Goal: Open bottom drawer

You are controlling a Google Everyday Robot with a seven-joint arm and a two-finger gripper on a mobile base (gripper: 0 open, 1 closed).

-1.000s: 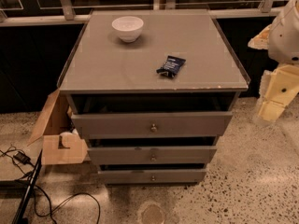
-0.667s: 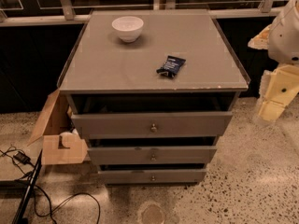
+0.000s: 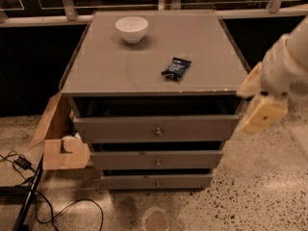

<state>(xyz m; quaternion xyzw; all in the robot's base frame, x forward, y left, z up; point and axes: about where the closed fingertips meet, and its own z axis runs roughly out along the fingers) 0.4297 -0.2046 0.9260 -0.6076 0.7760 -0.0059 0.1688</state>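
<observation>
The gripper [image 3: 262, 110] hangs off the cabinet's right side, level with the top drawer [image 3: 120, 128] and well clear of everything. It is at least partly open, but whether it is closing cannot be told from here. Nothing is in its grasp, and it touches no drawer.

The target is a long way off: the bottom drawer [image 3: 130, 181] sits lowest of the three, just above the floor [image 3: 260, 196], with its small round knob [image 3: 157, 183] dead centre. It looks shut or very nearly so, so the pull has not started.

To do this well, the arm likely needs to drop low and swing left across the front. It should pass under the two upper drawers, whose fronts appear to stand further out. The middle drawer's knob [image 3: 158, 162] sits directly above the target and looks alike, so picking the wrong one is the real risk.

It should come in square to the knob, close firmly around it and draw straight back. A slanted pull could slip off so small a knob.

The box [image 3: 60, 150] and cables [image 3: 29, 196] lie to the left, out of the path. The bowl [image 3: 131, 29] and packet [image 3: 176, 67] sit on top, so the pull should be smooth.
</observation>
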